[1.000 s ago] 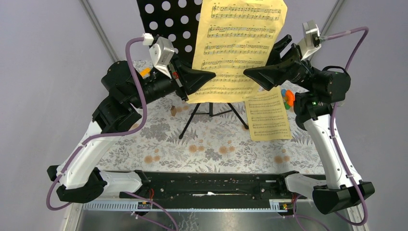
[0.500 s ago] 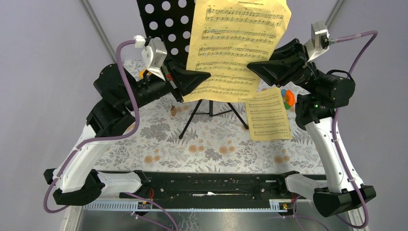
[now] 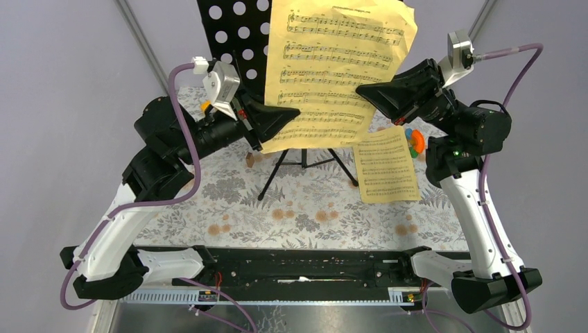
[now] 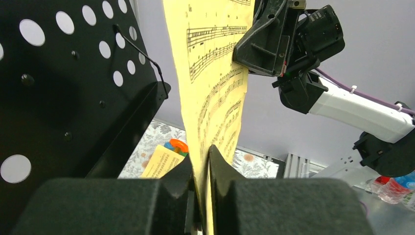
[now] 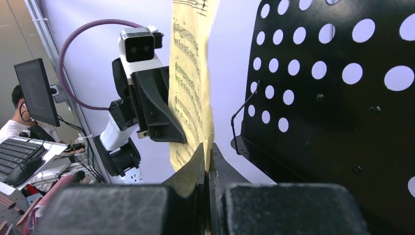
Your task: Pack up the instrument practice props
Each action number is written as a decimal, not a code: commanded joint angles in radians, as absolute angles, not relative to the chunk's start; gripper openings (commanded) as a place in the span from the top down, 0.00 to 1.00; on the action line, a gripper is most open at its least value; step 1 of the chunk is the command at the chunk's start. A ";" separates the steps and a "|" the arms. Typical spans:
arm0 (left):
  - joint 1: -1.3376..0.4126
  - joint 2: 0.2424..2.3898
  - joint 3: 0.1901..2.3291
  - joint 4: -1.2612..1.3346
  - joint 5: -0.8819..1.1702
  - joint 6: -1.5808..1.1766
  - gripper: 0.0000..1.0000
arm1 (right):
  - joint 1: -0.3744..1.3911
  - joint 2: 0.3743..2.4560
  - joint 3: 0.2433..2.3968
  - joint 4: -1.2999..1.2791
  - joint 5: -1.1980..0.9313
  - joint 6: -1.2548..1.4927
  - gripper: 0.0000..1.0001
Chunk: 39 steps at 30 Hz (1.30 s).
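A large yellow sheet-music page (image 3: 340, 69) hangs in the air in front of the black perforated music rack (image 3: 236, 35), whose tripod legs (image 3: 303, 163) stand on the cloth. My right gripper (image 3: 360, 90) is shut on the page's right edge, the paper pinched between its fingertips (image 5: 208, 149). At the lower left corner of the page (image 4: 215, 73), my left gripper (image 4: 201, 154) has its jaws slightly apart around the paper. A second yellow page (image 3: 385, 165) lies flat on the table to the right. The rack (image 5: 333, 98) stays close behind the page (image 5: 191, 73). No microphones are in view.
A floral cloth (image 3: 312, 208) covers the table. An orange-green-blue plastic toy (image 3: 414, 141) lies beside the flat page. A small brown block (image 3: 249, 160) sits left of the tripod. Purple walls close in on both sides.
The right gripper has closed onto the page's right edge. The page has stayed at about the same height. The left jaws have loosened slightly around the paper.
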<state>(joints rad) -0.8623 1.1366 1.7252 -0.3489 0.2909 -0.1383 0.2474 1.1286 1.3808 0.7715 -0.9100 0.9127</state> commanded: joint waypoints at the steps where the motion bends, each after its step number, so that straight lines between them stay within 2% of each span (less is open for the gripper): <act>1: -0.861 1.103 1.712 -0.324 0.261 -0.128 0.78 | 0.253 1.103 1.405 0.748 -0.905 0.894 1.00; 2: -0.862 1.098 1.709 -0.325 0.261 -0.127 0.72 | 0.252 1.091 1.401 0.723 -0.905 0.879 1.00; 4: -0.861 1.086 1.703 -0.332 0.257 -0.127 0.52 | 0.253 1.055 1.390 0.627 -0.889 0.821 1.00; 7: -0.861 1.060 1.695 -0.360 0.238 -0.122 0.33 | 0.253 0.968 1.382 0.327 -0.798 0.636 1.00; 11: -0.861 0.985 1.645 -0.397 0.180 -0.112 0.19 | 0.253 0.808 1.332 -0.088 -0.525 0.412 1.00; 17: -0.862 0.873 1.588 -0.494 0.074 -0.108 0.15 | 0.253 0.683 1.269 -0.594 -0.086 0.347 1.00; 20: -0.862 0.828 1.553 -0.535 0.030 -0.117 0.15 | 0.252 0.682 1.202 -0.729 0.023 0.382 1.00; 24: -0.862 0.778 1.507 -0.581 0.004 -0.131 0.14 | 0.253 0.700 1.081 -0.774 0.111 0.418 1.00; 27: -0.862 0.744 1.471 -0.614 -0.044 -0.148 0.12 | 0.252 0.750 1.070 -0.779 0.182 0.408 1.00; 33: -0.862 0.672 1.370 -0.642 -0.066 -0.190 0.07 | 0.252 0.991 1.180 -0.791 0.235 0.297 1.00; 39: -0.862 0.644 1.344 -0.688 -0.107 -0.200 0.03 | 0.246 1.228 1.287 -0.792 0.131 0.185 1.00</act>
<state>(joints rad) -0.8623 0.6621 1.3457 -0.6804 -0.0559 -0.1799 0.2489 1.1309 1.2091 -0.7921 0.1722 0.2878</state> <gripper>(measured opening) 0.955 0.017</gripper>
